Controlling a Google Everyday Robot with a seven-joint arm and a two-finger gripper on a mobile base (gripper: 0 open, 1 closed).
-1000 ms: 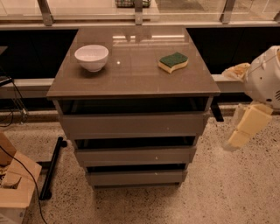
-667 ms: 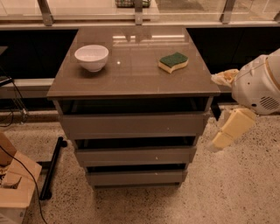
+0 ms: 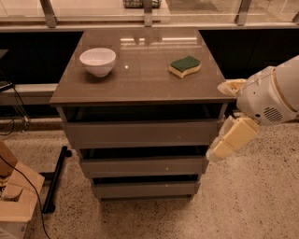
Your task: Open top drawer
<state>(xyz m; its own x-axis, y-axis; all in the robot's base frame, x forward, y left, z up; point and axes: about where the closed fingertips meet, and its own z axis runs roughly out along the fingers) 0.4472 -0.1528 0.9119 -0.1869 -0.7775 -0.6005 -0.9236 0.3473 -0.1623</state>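
Positioning looks to be your step: the cream end effector (image 3: 230,140), grip fully open, sits centre right beside the wide grey-brown flat-fronted top drawer (image 3: 140,134); next catch its edge and pull.

Likely an office or lab building: speckled floor (image 3: 261,200), glass railing (image 3: 48,11), table (image 3: 140,79) bearing bowl (image 3: 97,60) and sponge (image 3: 185,66), robot end effector (image 3: 223,123) at its right edge.
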